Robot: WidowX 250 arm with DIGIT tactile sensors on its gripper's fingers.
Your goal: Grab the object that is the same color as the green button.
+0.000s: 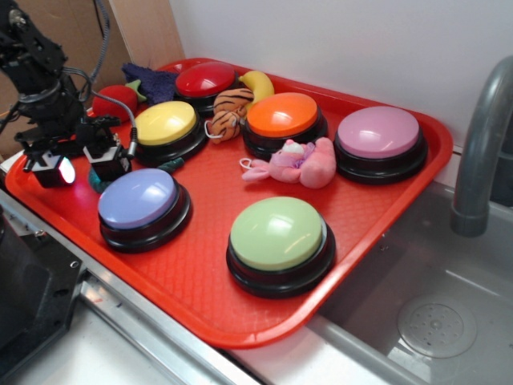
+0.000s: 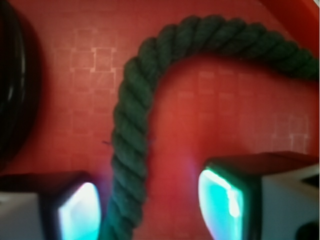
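Gripper: the gripper (image 1: pixel 82 166) is seen low over the left part of the red tray (image 1: pixel 200 273), to the left of the yellow button (image 1: pixel 166 124) and the purple button (image 1: pixel 138 199). Its jaws are held apart, and nothing is clamped between them.
Fingers: in the wrist view, 2 fingertips (image 2: pixel 227 200) with pale glowing pads are seen at the bottom edge, 1 on each side of the rope.
Rope: the dark green rope (image 2: pixel 131 135) is lying flat on the tray floor. In the wrist view it is curved like a hook; 1 end runs down between the fingertips, close to the left pad, and the other part bends away to the upper right. In the exterior view only 2 small green pieces are seen, 1 just beside the gripper and 1 between the yellow and the purple button.
Contact: whether the left pad touches the rope cannot be told; a clear gap is seen at the right pad.
Green button: the green button (image 1: pixel 277 234) is placed at the front of the tray, well apart from the rope and the gripper.
Other buttons: a red button (image 1: pixel 205 79), an orange button (image 1: pixel 283 115) and a pink button (image 1: pixel 379 132) are placed along the back of the tray.
Toys: a pink plush toy (image 1: pixel 300 164) is lying between the orange and the green button.
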